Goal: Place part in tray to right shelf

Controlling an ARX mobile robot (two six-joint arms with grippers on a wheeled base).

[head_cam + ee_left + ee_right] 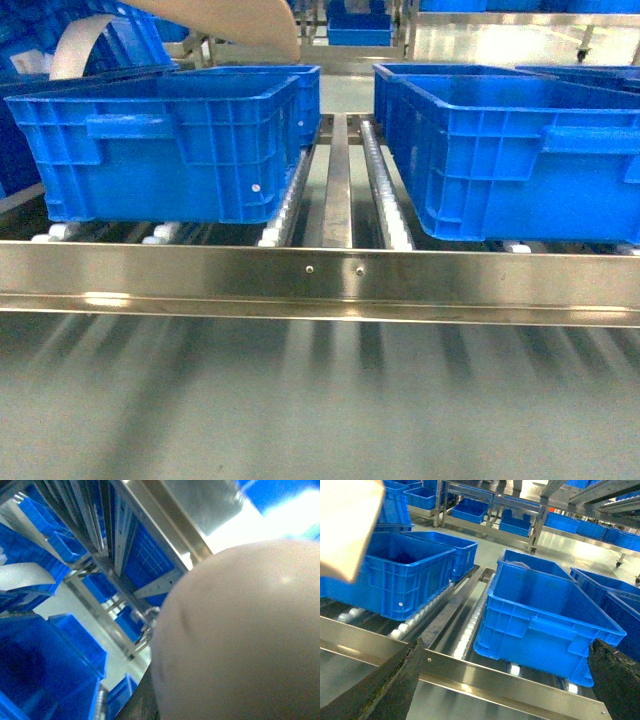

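A: What's in front in the head view?

B: The wide stainless-steel rack with a shiny front rail [330, 275] and white roller tracks [385, 190] running away from us. A large blue plastic crate [160, 145] sits on the left rollers, another large blue crate [520, 160] on the right ones, with bare tracks between them.

A: And the pale beige-pink plastic dustpan-shaped scoop?

B: Its pale body [225, 20] shows at the far top left of the head view, above the left crate. The right side of the left wrist view is largely filled by its rounded pale surface [240, 640], so it is right against that arm. The right wrist view catches a pale corner [347, 525] at the upper left.

A: The small bright blue block?

B: I cannot find it in any view.

A: Jaws?

B: The right gripper [505, 680] stands wide apart, its two dark fingers [395, 680] at the near edges of its own view, holding nothing, above the front rail before the right crate. The left gripper's jaws are nearly closed, most likely on something.
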